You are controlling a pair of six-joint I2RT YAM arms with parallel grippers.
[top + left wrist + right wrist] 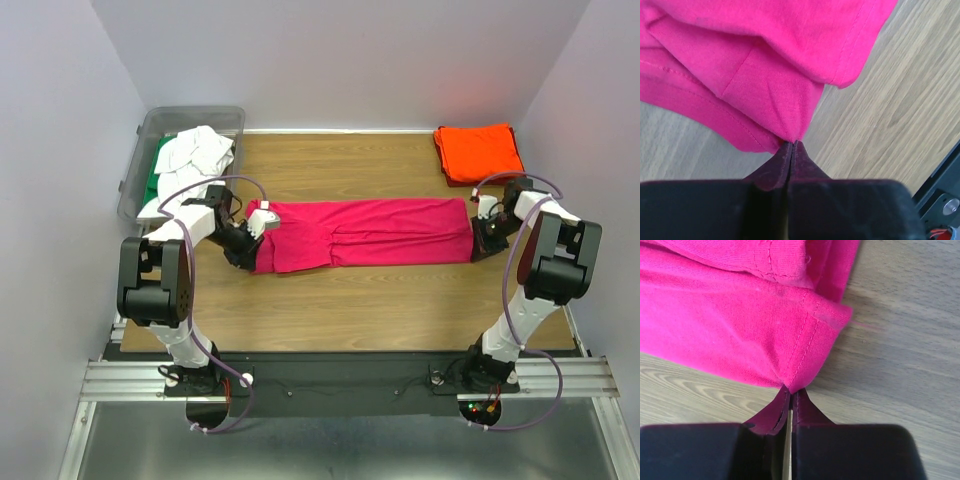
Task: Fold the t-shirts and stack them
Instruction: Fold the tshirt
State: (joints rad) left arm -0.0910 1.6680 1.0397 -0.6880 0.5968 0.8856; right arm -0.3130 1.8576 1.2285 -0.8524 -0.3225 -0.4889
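Across the table point(380, 300), the magenta t-shirt point(370, 232) lies stretched left to right, one arm at each end: left gripper point(791, 145) and right gripper point(790, 390) both clamped tight on its corners (orange t-shirt point(478, 152) sits folded far right).

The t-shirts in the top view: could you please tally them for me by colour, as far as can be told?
magenta-pink t-shirt: 1, spread out
orange-red t-shirt: 1 folded pile
white cloth: at least 1, crumpled in the bin
green cloth: at least 1, mostly hidden under the white
Total: at least 4
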